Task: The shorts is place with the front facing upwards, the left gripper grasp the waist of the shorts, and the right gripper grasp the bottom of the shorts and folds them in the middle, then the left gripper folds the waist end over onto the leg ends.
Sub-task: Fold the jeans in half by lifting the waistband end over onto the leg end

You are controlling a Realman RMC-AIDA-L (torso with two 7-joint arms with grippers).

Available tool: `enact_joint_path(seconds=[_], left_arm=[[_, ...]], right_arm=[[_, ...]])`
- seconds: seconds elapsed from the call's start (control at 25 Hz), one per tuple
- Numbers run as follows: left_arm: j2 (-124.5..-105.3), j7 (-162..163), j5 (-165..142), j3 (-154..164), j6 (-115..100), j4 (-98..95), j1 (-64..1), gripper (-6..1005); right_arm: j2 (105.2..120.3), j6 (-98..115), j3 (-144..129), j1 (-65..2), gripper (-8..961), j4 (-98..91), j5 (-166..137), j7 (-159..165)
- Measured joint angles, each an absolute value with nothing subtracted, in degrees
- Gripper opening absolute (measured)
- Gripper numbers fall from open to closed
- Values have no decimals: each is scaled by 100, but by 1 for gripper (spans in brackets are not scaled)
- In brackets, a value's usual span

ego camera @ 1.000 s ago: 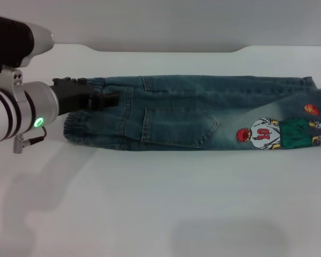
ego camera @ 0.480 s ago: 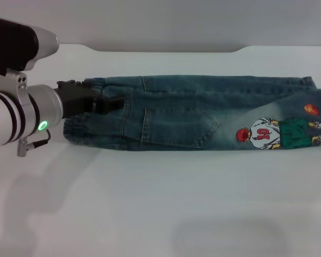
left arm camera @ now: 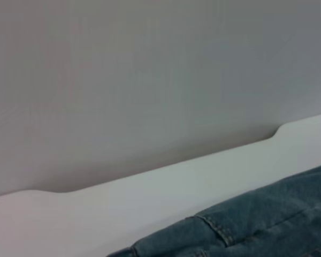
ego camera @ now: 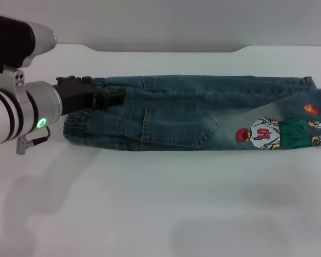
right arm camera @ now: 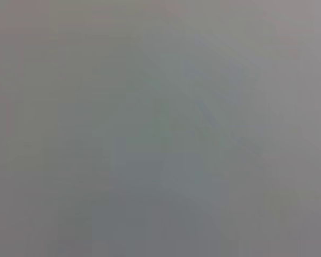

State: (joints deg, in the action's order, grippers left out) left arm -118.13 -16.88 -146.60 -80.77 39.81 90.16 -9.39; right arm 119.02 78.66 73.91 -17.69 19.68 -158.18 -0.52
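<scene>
Head view, left gripper point(ego camera: 108, 99) over the waist of the shorts point(ego camera: 80, 120), finger state unclear, right gripper unseen.

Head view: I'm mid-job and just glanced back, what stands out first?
The shorts lie folded lengthwise across the white table, with the bright cartoon patch on the leg at the robot's right. The left tool sits over the gathered waist at the left end. The right arm is not in sight.
</scene>
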Motion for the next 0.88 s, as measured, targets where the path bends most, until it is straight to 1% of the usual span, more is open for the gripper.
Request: enact_joint_path(seconds=[0.24, 0.6, 0.88], left_arm=[[-11806, -1480, -14722, -8287, 4387, 9082, -999, 758], [-11796, -1293, -14882, -8696, 4974, 8734, -1130, 749], [-11801, -1263, -14966, -8772, 4986, 8340, -1291, 742]], right_arm=[[11937, 7881, 6597, -1649, -1, 2201, -15805, -118], [11950, 7741, 6496, -1643, -1, 2208, -15745, -414], [11953, 7721, 6475, -1633, -1, 2232, -15726, -670]])
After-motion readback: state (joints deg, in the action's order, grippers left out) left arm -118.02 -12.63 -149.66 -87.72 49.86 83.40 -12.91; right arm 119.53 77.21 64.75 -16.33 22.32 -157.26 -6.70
